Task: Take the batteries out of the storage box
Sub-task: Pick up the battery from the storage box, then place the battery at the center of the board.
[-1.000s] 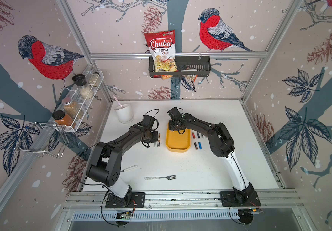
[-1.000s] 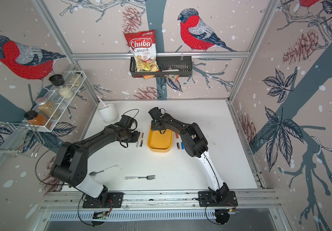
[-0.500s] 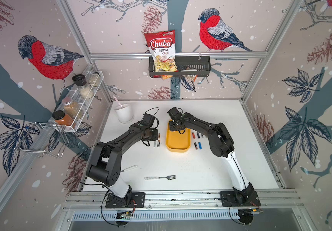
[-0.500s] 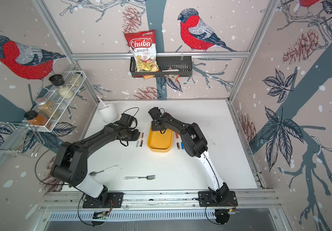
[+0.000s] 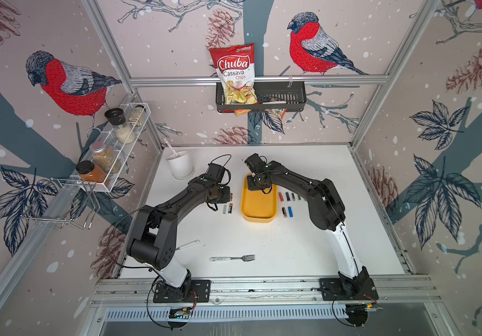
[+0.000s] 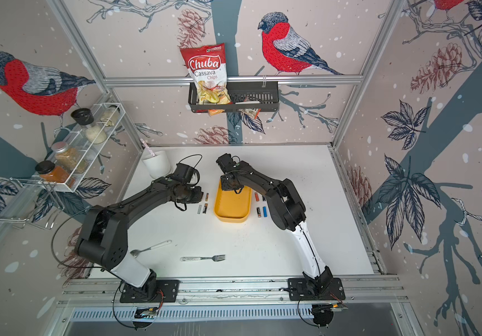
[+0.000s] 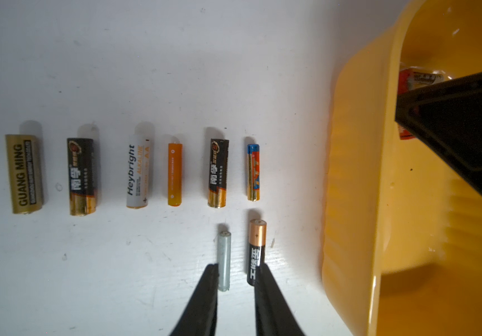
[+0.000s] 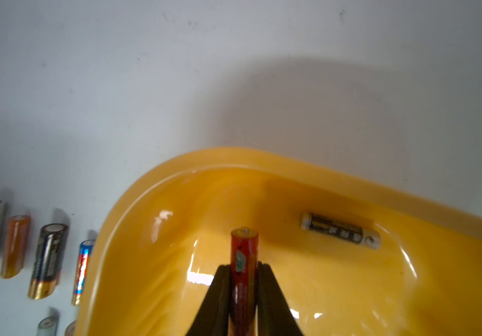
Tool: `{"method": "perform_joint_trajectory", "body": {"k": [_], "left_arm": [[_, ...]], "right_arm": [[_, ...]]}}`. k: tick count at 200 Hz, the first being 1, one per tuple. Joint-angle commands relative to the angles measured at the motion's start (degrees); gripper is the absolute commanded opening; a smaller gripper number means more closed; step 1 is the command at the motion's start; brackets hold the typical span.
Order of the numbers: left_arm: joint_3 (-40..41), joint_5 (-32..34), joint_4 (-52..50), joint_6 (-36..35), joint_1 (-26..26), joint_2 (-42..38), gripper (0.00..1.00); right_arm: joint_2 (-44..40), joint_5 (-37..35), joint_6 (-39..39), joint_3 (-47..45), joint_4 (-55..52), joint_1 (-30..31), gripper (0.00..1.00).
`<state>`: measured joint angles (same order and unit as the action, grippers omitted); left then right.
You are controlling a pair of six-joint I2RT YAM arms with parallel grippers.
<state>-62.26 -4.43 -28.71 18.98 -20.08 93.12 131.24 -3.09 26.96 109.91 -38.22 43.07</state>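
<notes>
One red battery point(image 8: 244, 256) is now being pinched by the right tool point(image 8: 244, 267), whose jaws have been narrowing over the last second and are pressing its sides, low inside the yellow storage box point(image 8: 263, 163). That suggests the grasp is setting and a lift out is coming. A black-and-silver battery point(image 8: 340, 229) is lying near the box's wall, waiting its turn. Meanwhile the left tool point(image 7: 236, 267) is hovering with jaws slightly spread, gripping nothing, above a silver battery point(image 7: 223, 250) among those already lying on the white surface point(image 7: 146, 58) beside the box.
</notes>
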Motion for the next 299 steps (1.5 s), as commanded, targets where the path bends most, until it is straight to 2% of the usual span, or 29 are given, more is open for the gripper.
{"method": "perform_joint_trajectory", "body": {"k": [1,96,195,236,299], "left_arm": [[-0.57,-0.03,-0.61,-1.06,0.12,0.22,0.27],[-1.72,-0.10,-0.82,-1.45,0.39,0.72,0.27],[-3.58,-1.17,-0.99,-1.60,0.39,1.69,0.27],[-3.70,-1.37,-1.00,-1.41,0.39,1.79,0.28],[-3.43,-1.11,-1.00,-0.98,0.39,1.97,0.28]], "right_arm": [[-1.87,1.15,-1.02,-0.25,-1.44,-0.05,0.21],[-16.66,1.10,-1.12,-12.08,-1.89,-3.40,0.21],[-35.12,-1.92,-0.76,-37.47,-0.93,-9.66,0.22],[-37.98,-1.89,-1.16,-44.80,0.86,-11.73,0.22],[-37.79,-0.89,-2.52,-50.84,4.23,-12.50,0.23]]}}
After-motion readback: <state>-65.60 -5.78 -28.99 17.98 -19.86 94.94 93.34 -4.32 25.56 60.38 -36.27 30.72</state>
